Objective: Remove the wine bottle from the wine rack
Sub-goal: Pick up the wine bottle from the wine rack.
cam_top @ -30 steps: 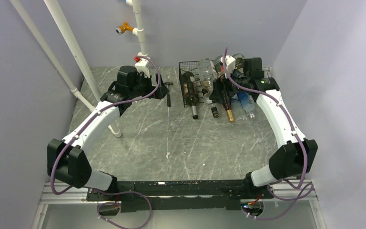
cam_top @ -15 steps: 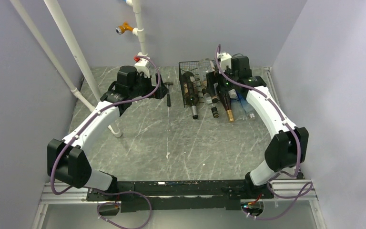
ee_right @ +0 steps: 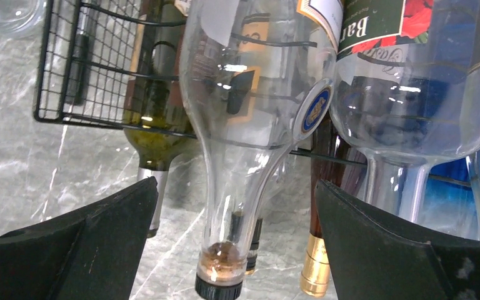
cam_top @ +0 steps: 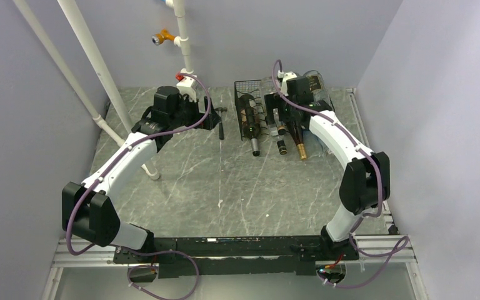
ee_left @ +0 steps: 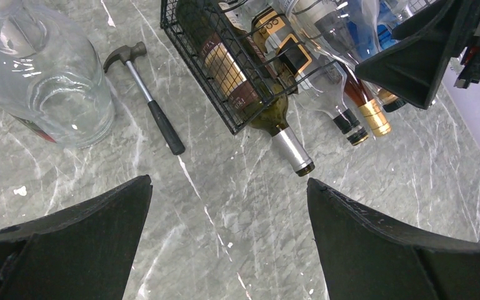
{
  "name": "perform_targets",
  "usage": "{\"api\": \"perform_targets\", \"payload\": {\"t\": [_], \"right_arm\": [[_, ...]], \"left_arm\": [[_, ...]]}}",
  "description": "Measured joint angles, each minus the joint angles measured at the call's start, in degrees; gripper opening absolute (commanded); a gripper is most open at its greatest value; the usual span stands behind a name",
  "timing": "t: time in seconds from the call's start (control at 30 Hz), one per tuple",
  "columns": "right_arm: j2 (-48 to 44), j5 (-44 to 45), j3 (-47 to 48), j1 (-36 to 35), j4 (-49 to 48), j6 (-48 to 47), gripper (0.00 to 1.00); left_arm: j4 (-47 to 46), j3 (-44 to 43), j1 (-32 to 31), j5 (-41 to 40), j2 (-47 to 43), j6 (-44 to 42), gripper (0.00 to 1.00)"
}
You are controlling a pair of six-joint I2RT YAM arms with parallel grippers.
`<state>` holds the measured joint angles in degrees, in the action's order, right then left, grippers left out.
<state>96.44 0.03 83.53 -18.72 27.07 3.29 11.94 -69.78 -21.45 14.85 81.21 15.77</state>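
Rack (cam_top: 242, 94) stands far, right of centre, bottles (ee_left: 225, 69) lying in it (necks toward near edge). Right gripper (ee_right: 234, 206) wide open, astride clear bottle (ee_right: 244, 94), gripping nothing. Left gripper (ee_left: 228, 187) wide open, empty.

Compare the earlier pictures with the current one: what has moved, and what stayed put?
The right arm turned and came lower above the wine rack. Its jaws stand open around the neck of a clear bottle, gripping nothing. The left arm and the hammer stayed put.
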Motion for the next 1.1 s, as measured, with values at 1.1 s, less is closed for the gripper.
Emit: {"api": "perform_targets", "payload": {"t": [1.1], "right_arm": [[7.02, 4.52, 0.76, -0.28, -7.8, 5.46, 0.95]], "left_arm": [[0.39, 0.0, 0.02, -1.2, 0.0, -0.09, 1.0]]}}
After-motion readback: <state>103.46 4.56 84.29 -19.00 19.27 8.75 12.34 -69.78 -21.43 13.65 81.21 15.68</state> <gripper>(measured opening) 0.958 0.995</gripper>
